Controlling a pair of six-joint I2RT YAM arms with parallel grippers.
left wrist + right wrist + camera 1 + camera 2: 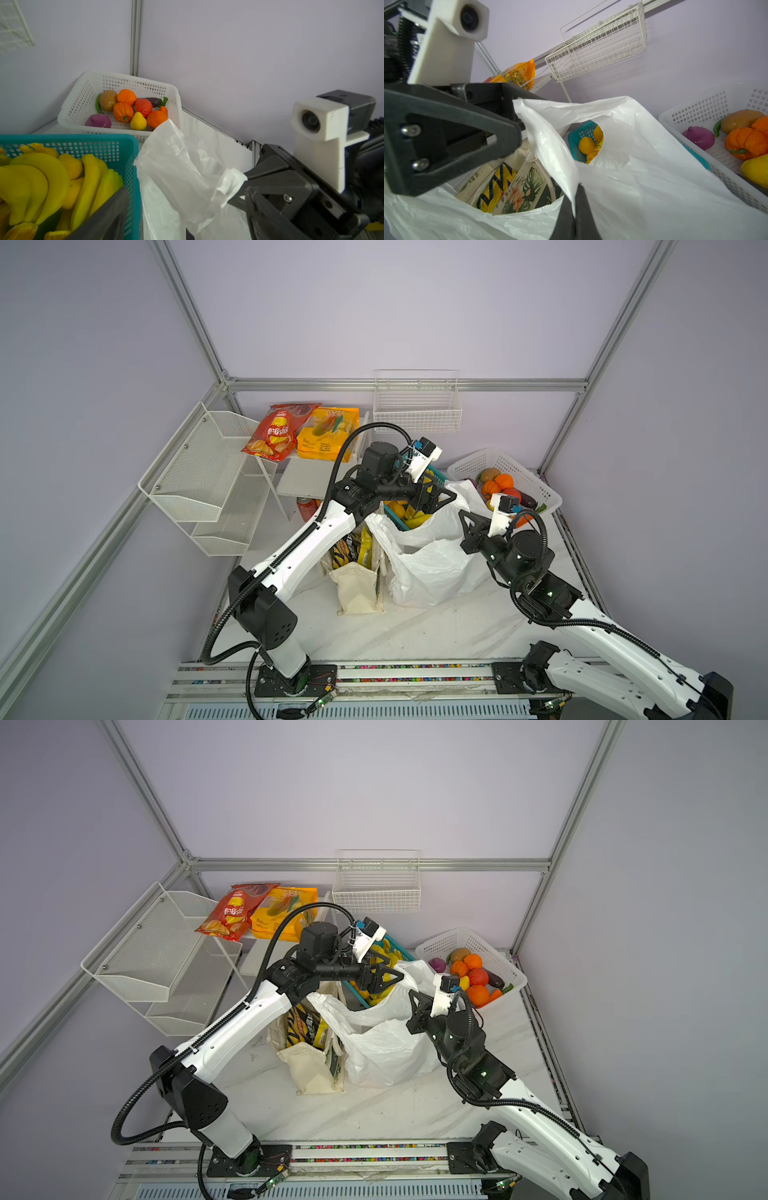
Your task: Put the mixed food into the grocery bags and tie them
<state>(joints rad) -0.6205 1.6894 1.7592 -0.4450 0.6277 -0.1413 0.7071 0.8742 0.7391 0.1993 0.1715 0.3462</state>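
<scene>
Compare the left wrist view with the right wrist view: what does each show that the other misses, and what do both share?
Only the left wrist view: the bananas and the purple eggplant in the white basket. Only the right wrist view: the canvas tote beside the white plastic bag, the black zigzag chip bag inside the tote, and the orange-yellow packet. Both: that bag, the teal basket, the white basket, and the right end effector shut on the bag's edge.

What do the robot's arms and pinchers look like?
The left arm and right arm have white shells and black joints, each with a black ribbed cable. The left gripper and right gripper are black with triangle-shaped fingers. Each wrist carries a white boxy camera.
</scene>
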